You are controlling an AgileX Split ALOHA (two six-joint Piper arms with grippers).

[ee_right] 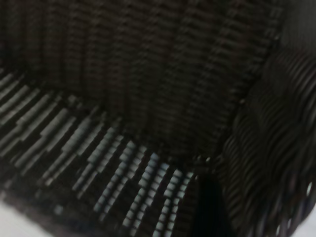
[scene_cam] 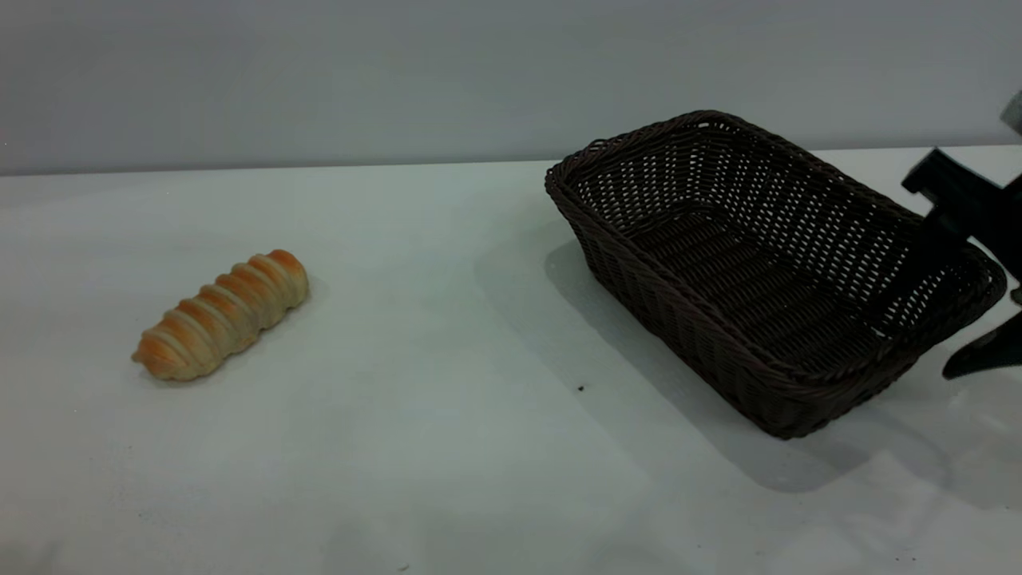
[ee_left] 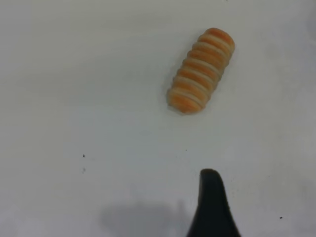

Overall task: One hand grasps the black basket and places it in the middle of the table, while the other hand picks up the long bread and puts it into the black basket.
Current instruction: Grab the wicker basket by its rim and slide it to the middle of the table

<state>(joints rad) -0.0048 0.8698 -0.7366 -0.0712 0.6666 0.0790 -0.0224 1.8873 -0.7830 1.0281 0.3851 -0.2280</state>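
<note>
Straddling the right-hand rim of the black basket, the right end effector is seen at the 3 o'clock edge of the exterior view, one dark finger laid inside the woven wall and the other outside and below it, so that the short end wall is between them. The basket is tipped, its straddled end raised and its far corner pointed toward 11 o'clock, with a shadow cast beneath it on the white bench. In the right wrist view, little but openwork weave is shown, with a dark fingertip pressed against it.

The long bread is left lying on the bench toward 9 o'clock, well apart from the basket, its length slanted from 8 to 2 o'clock. It is untouched. In the left wrist view the bread is seen below the left end effector, of which only one black fingertip is shown, clear of the roll; whether that end effector is spread or closed cannot be told.
</note>
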